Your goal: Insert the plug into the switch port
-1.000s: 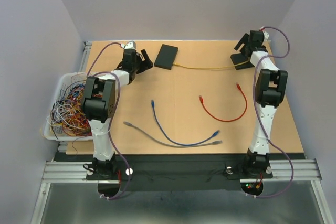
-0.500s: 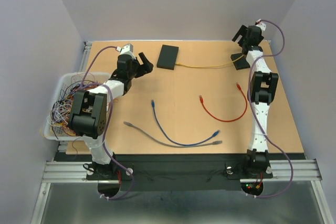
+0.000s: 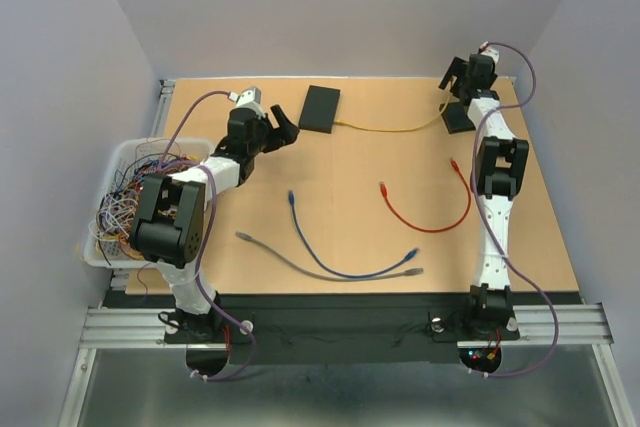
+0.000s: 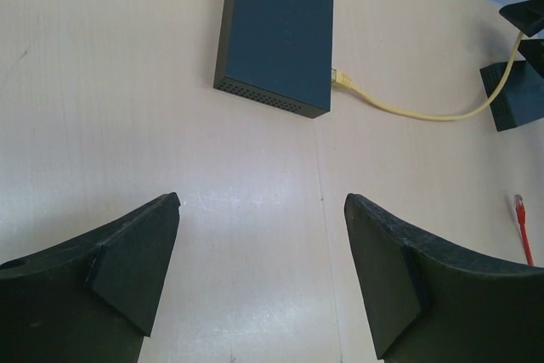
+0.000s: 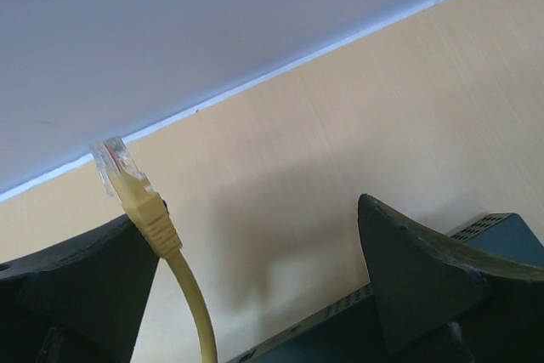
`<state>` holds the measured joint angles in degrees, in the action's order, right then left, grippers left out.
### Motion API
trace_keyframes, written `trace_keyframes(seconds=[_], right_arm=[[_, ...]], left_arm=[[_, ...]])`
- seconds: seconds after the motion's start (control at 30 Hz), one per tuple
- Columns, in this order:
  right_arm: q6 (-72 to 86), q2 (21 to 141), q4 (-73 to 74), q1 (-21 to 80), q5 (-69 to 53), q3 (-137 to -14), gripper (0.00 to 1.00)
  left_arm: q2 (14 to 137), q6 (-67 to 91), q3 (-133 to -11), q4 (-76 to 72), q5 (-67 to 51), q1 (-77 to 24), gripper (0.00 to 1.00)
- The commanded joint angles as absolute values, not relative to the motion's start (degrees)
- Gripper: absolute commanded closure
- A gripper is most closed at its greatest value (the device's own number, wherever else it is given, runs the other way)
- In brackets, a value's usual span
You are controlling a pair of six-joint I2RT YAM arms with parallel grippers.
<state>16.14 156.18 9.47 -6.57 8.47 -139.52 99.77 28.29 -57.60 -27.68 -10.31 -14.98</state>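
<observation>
Left claw (image 4: pixel 262 201) wide, empty, hovering over bench (image 4: pixel 110 108) just short of switch (image 4: pixel 276 27). Yellow cable (image 4: pixel 425 116) plugged into switch side. Right claw (image 5: pixel 246 210) wide at far right corner. Free plug (image 5: pixel 115 163) stands up beside one finger (image 5: pixel 76 286), not pinched; contact unclear.

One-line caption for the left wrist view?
Open jaws above the table; dark switch ahead, yellow cable running from its side.

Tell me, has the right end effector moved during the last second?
Yes. Seen from above, the right end effector shifted up the picture, away from the small black box.
</observation>
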Motion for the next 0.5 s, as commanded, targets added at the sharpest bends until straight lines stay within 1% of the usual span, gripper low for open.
trace_keyframes(seconds=[0.0,0.1,0.13,0.2,0.23,0.27,0.3,0.37,0.4,0.47], right_arm=[[16.79,154.61,25.04,-6.24,5.71,-137.12,0.03],[17.48,150.39,29.34,-5.71,5.10,-130.02,0.05],[17.66,146.38,29.53,-5.54,4.05,-123.90,0.06],[18.19,142.06,29.45,-5.19,3.43,-115.96,0.08],[18.45,137.77,29.36,-4.40,3.34,-112.45,0.09],[18.54,135.20,28.92,-3.87,3.43,-104.23,0.10],[18.72,132.91,28.39,-3.26,3.69,-100.58,0.11],[18.90,127.82,23.14,-0.89,0.37,-91.88,0.11],[18.55,123.70,21.38,-0.10,0.26,-85.93,0.11],[17.85,119.99,18.20,3.68,1.83,-82.63,0.11]], left_arm=[[98.27,28.83,-55.99,-30.41,-11.87,-15.73,0.10],[96.77,29.00,-53.97,-30.50,-11.87,-16.08,0.11],[95.72,29.26,-53.53,-30.50,-11.87,-16.26,0.11],[94.66,29.44,-52.56,-30.59,-11.78,-16.52,0.11],[93.53,29.53,-51.60,-30.59,-11.52,-16.61,0.11],[92.99,29.62,-51.16,-30.59,-11.51,-16.96,0.11],[92.47,29.71,-50.72,-30.59,-11.43,-17.14,0.11],[90.80,29.88,-49.14,-30.59,-11.08,-17.66,0.11],[90.18,29.97,-48.70,-30.59,-10.90,-17.93,0.11],[88.78,29.97,-47.73,-30.59,-10.11,-18.98,0.11]])
